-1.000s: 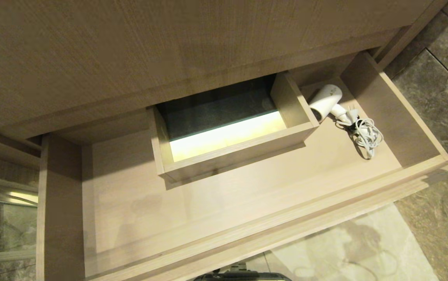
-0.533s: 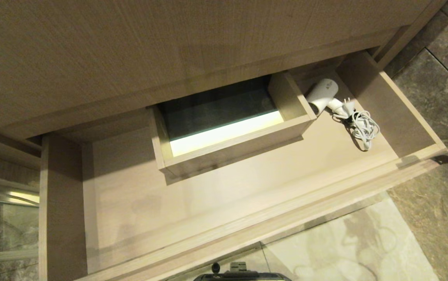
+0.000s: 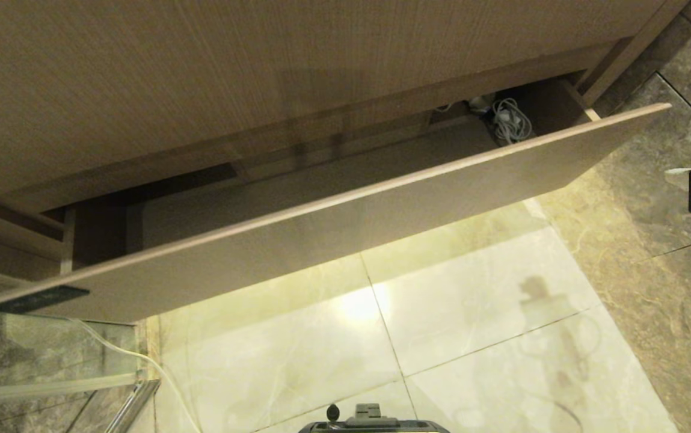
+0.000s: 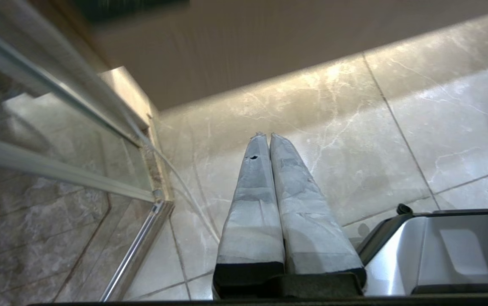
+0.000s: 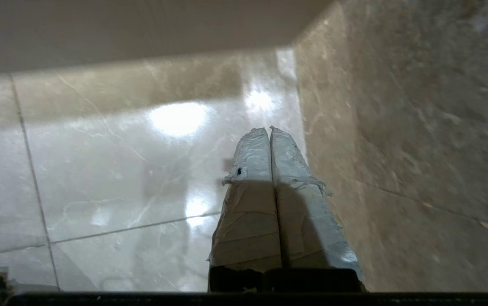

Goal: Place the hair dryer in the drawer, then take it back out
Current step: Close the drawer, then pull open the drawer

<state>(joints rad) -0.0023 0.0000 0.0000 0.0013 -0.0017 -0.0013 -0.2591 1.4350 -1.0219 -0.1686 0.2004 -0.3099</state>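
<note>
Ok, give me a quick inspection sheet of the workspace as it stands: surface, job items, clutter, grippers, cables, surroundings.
Surface: pale wood cabinet front above; no worktop in view.
Job's things: drawer pushed most of the way in, a gap open along its top. Hair dryer body hidden; only its coiled cord shows at the drawer's far right corner.
Clutter: nothing seen.
Grippers: left gripper shut, empty, over the floor beside the glass panel. Right gripper shut, empty, over the floor.
Cables: a thin pale cable runs along the floor at the glass panel's edge.
Surroundings: glossy pale floor tiles, darker stone floor to the right, glass panel to the left.
</note>
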